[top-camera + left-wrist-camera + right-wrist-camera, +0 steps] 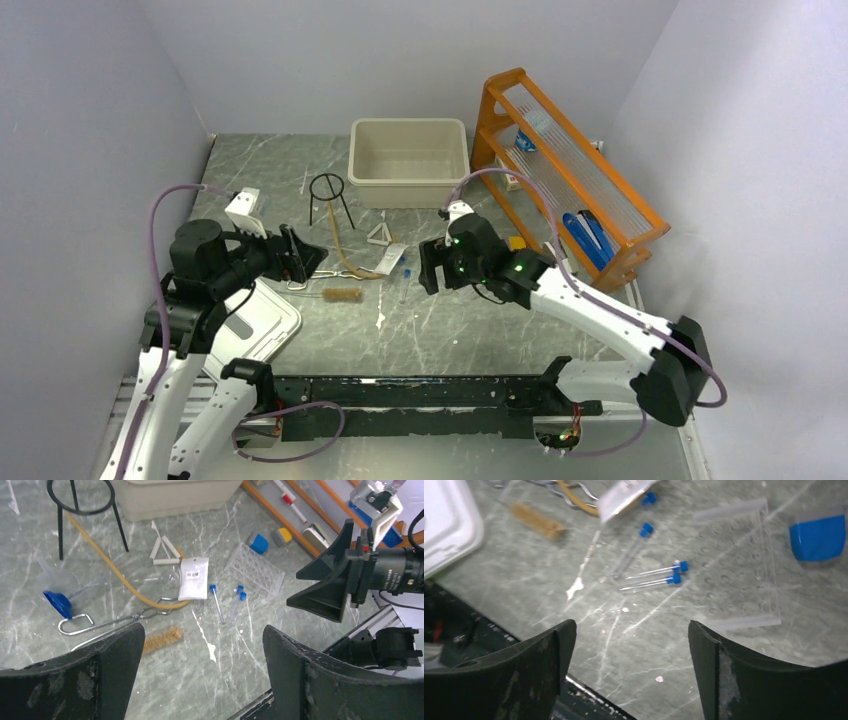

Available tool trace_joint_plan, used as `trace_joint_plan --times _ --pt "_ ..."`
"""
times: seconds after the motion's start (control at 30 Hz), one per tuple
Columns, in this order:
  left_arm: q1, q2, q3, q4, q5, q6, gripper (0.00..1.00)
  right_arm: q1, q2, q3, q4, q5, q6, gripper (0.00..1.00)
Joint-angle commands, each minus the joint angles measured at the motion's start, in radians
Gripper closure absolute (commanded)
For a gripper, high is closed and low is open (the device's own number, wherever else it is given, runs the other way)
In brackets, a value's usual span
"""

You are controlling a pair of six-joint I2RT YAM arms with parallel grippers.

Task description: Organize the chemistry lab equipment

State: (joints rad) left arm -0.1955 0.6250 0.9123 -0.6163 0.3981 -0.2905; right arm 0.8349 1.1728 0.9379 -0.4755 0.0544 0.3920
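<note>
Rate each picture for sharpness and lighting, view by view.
Top view: even, soft light with no hard shadows; the tripod ring reads clearly, but smaller items are too tiny for detail. Left wrist view: sharp on the white packet and blue-capped tubes. Right wrist view: blurred, the brush smeared, the clear tray soft-edged.

One high overview, two close wrist views.
Top camera looks down from behind the arm bases (250, 385) across the whole surface (470, 330); wrist cameras look down past the left tool (202, 627) and right tool (631, 622), sharing the blue-capped tubes (218, 605).
</note>
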Motion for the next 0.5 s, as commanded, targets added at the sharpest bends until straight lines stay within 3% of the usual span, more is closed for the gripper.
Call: trace_joint_plan --times 0.0,0.07,0.2,0.37,0.47 --pt "-0.009 0.031 -0.067 0.055 0.014 -0.037 0.12 0.035 0.114 -0.009 -0.015 0.182 0.056 0.21" --pt "-0.009 0.053 -0.098 0.085 0.038 -0.05 0.17 0.059 0.172 0.001 -0.024 0.239 0.083 0.25" --pt "-0.009 0.092 -0.163 0.167 0.084 -0.09 0.19 0.06 0.255 0.02 0.003 0.264 0.069 0.22" --pt "-0.009 0.15 -0.203 0.235 0.084 -0.108 0.25 0.059 0.389 0.111 -0.005 0.195 0.024 0.45" --pt "-0.01 0.172 -0.22 0.257 0.053 -0.115 0.29 0.06 0.436 0.137 -0.001 0.172 0.096 0.51"
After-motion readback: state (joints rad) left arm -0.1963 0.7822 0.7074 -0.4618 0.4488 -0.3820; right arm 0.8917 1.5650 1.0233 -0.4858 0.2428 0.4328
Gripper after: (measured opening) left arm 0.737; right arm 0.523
